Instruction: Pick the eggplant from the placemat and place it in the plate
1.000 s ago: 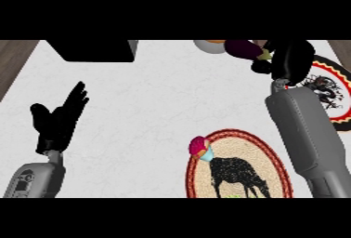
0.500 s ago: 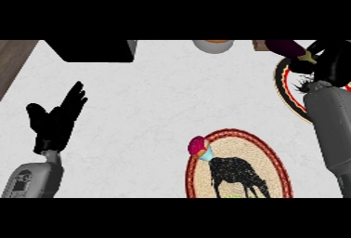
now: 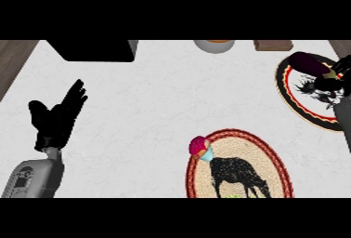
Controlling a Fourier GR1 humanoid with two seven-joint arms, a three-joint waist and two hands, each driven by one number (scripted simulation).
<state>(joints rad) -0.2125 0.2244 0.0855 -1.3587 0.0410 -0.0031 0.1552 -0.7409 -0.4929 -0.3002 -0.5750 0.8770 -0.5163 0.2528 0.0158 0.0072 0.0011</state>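
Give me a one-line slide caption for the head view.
Right hand holds eggplant over the plate; left hand rests open.

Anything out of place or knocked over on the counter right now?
Nothing looks spilled or damaged. The eggplant sits over the far edge of the plate at the right, with the right hand beside it. The placemat lies flat, a small colourful object at its left edge. The left hand rests open at the left.
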